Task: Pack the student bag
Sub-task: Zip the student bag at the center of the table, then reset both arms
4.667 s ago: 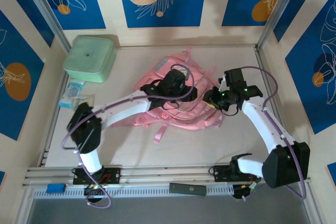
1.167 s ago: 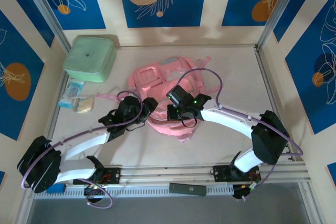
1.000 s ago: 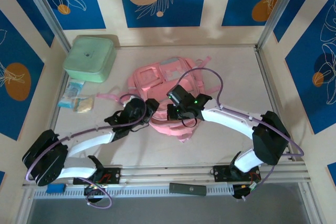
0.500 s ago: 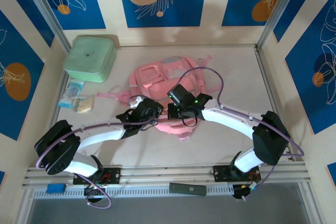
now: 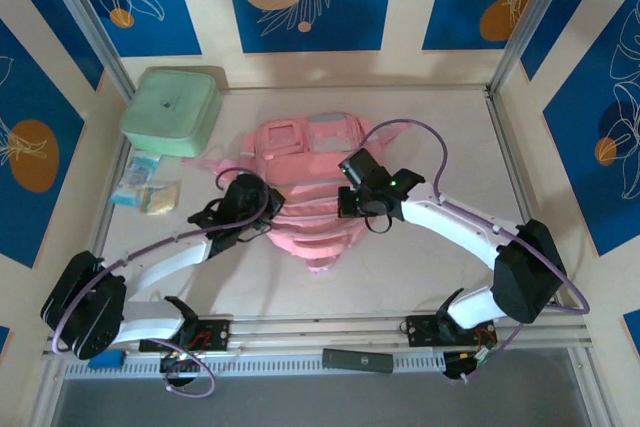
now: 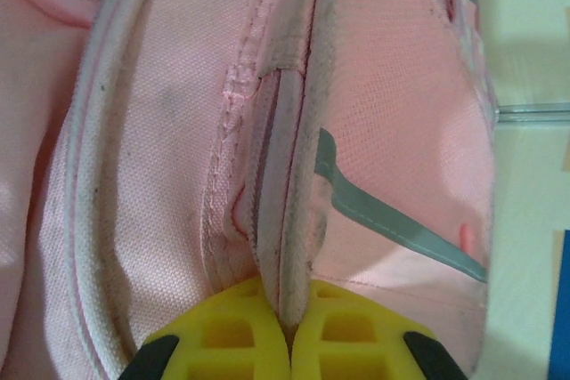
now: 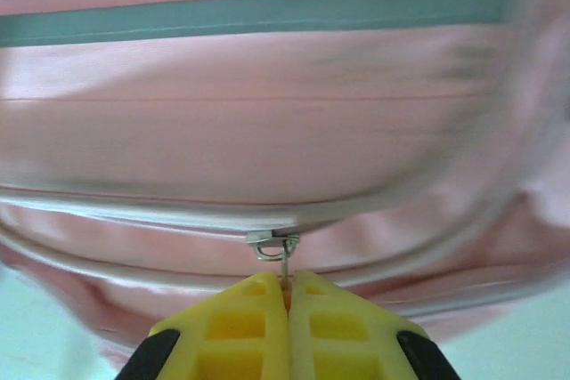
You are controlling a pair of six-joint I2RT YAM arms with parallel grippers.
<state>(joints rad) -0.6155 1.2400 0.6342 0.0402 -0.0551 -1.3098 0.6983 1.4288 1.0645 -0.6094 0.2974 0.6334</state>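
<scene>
While L gripper (image 6: 285, 313) nips bag (image 6: 392, 122), R gripper (image 7: 287, 289) zip-pull (image 7: 272, 245)

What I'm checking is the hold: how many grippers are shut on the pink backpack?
2. The left gripper pinches a fold of the student bag at its left side; the right gripper pinches a zipper pull at its right side.

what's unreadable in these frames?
Top view: packets by the mint box, too small to identify.
Right wrist: blur hides whether the zip past the right gripper's zipper pull is open.
Left wrist: left gripper's bite on the student bag seam, cut by bottom edge.
Contents: under fabric.
</scene>
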